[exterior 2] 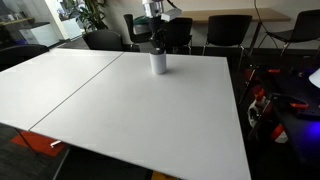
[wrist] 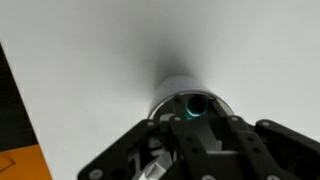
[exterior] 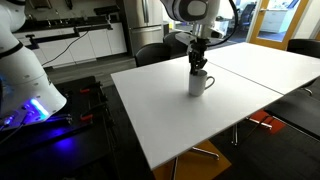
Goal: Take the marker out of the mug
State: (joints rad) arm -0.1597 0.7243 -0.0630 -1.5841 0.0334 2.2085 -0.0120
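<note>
The light grey-white mug [exterior: 200, 85] stands upright on the white table [exterior: 190, 125], with its handle to the right in this exterior view. It also shows in an exterior view [exterior 2: 158, 64] and in the wrist view [wrist: 166, 90], where its rim and parts of its outer wall and inside are visible. My gripper [exterior: 198, 66] hangs straight above the mug with its fingertips at the opening. In the wrist view the gripper [wrist: 195, 113] is closing its fingers around a dark round tip with a teal edge, the marker [wrist: 195, 103], which stands in the mug. The rest of the marker is hidden.
Dark chairs [exterior 2: 225, 30] stand around the far side of the table [exterior 2: 120, 100]. My arm's white base with blue light [exterior: 30, 95] sits beside the table. An orange object [wrist: 20, 165] lies on the floor past the table edge.
</note>
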